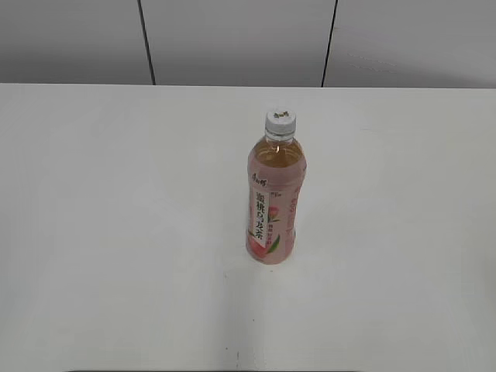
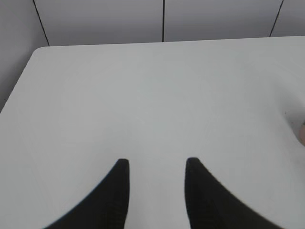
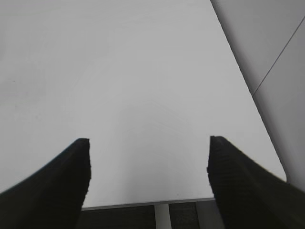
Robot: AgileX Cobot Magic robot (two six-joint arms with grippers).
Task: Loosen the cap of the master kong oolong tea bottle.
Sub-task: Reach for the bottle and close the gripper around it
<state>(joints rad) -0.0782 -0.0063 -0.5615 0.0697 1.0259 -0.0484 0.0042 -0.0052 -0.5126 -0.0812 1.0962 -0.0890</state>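
The master kong oolong tea bottle (image 1: 276, 205) stands upright near the middle of the white table (image 1: 116, 232) in the exterior view, with its pink peach label facing me. The white cap (image 1: 280, 122) sits on its neck. Neither arm shows in the exterior view. My left gripper (image 2: 157, 164) is open and empty over bare table; a small pinkish sliver of the bottle (image 2: 302, 133) shows at the right edge of the left wrist view. My right gripper (image 3: 148, 143) is open wide and empty above the table's near edge.
A grey panelled wall (image 1: 232, 39) runs behind the table's far edge. The right wrist view shows the table's front edge and right side edge (image 3: 248, 90), with a white table leg (image 3: 162, 217) and dark floor below.
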